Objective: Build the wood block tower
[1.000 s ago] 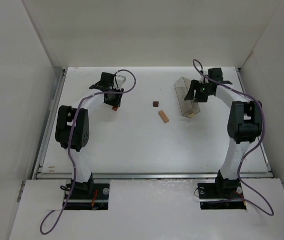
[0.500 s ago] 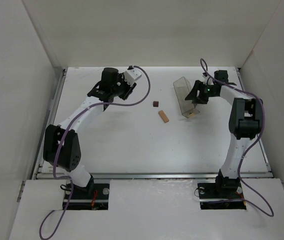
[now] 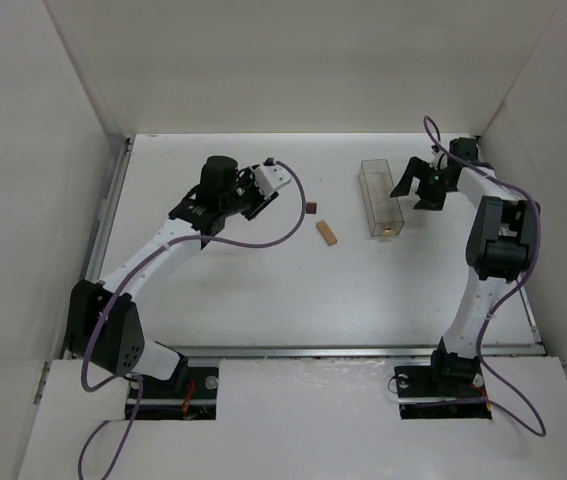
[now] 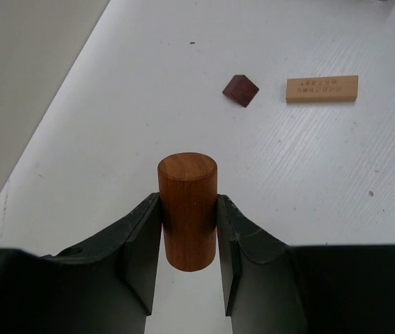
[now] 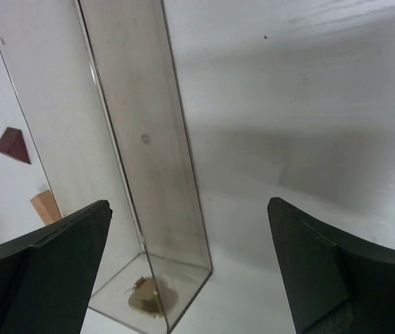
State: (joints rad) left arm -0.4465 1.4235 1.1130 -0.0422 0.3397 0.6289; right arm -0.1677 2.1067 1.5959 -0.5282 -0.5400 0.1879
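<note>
An orange-brown round block (image 4: 187, 209) stands upright between the fingers of my left gripper (image 4: 188, 203), which is shut on it above the table. In the top view the left gripper (image 3: 263, 195) hangs left of the dark red-brown pointed block (image 3: 311, 208) (image 4: 241, 90) and the pale tan flat bar (image 3: 327, 232) (image 4: 322, 89). Both lie loose on the table, apart from each other. My right gripper (image 3: 425, 185) (image 5: 189, 205) stands wide open beside the clear box, holding nothing. The pointed block (image 5: 12, 145) and the bar (image 5: 46, 207) show past the box.
A clear plastic rectangular box (image 3: 381, 198) (image 5: 141, 139) lies flat on the table at the right, with a small brownish mark (image 5: 148, 296) at its near end. White walls enclose the table on the left, back and right.
The right gripper opened and let go of the clear box, which went from tilted to lying flat; that gripper drew back to the right. The left arm carried the round block rightward toward the other blocks.
</note>
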